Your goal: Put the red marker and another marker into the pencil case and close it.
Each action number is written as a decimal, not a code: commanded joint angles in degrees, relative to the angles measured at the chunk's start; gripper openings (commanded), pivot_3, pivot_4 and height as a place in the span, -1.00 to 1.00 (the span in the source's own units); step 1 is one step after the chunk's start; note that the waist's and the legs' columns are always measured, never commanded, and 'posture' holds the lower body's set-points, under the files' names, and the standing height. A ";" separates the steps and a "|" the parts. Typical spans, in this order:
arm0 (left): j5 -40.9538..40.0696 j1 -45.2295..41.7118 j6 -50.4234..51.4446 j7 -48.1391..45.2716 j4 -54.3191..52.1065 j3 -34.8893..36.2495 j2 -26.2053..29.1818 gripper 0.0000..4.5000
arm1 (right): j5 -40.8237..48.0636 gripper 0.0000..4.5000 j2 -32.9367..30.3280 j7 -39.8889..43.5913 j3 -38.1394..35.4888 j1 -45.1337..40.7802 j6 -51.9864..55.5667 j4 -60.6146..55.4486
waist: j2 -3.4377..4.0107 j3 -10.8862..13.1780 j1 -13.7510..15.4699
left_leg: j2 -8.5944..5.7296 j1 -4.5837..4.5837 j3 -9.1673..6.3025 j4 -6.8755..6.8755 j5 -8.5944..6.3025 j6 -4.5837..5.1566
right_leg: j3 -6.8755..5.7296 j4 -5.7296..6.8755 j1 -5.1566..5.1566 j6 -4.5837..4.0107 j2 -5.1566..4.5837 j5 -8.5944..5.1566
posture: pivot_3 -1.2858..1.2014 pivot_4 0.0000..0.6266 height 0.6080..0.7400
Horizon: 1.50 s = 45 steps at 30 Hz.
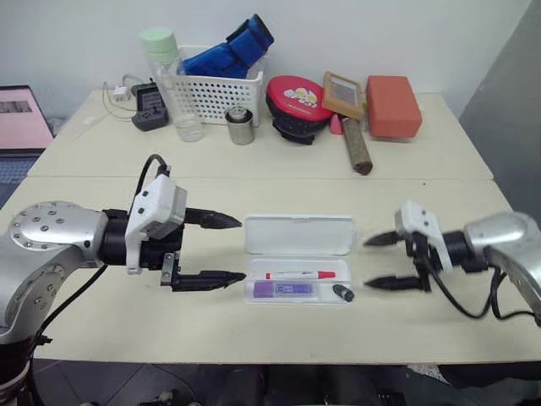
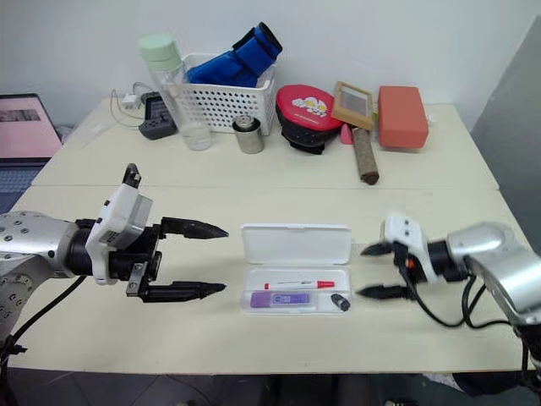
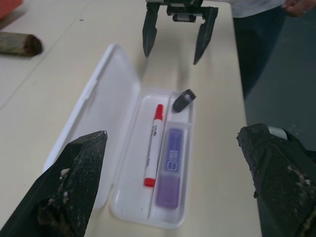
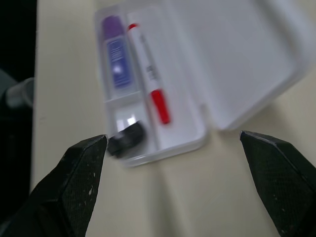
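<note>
Both markers are lying in the open pencil case [image 1: 297, 234]: red marker [image 1: 300, 275] farther, purple marker [image 1: 286, 290] nearer. Left gripper [image 1: 221, 250] and right gripper [image 1: 378, 261] are hovering on either side, jaws released, empty.

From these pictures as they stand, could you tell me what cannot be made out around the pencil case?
- Print on the purple marker's label: too small in every view, blurred in the right wrist view.
- What the small dark nub is, and whether it lies fully inside the pencil case: too small in the eye views, blurred in the right wrist view.
- Person beyond the table: cut off by the left wrist view's edge.
</note>
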 commanded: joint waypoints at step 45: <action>3.57 -9.08 -3.93 -2.84 4.14 -8.35 -2.33 1.00 | -9.93 -0.96 6.74 -9.28 12.52 -0.60 -1.37 -3.47 | -0.01 0.00 -0.95 | 0.01 0.08 -0.09 0.04 0.02 -0.02 | -0.08 -0.02 0.12 -0.07 0.20 0.07 | 0.03 -0.52 1.00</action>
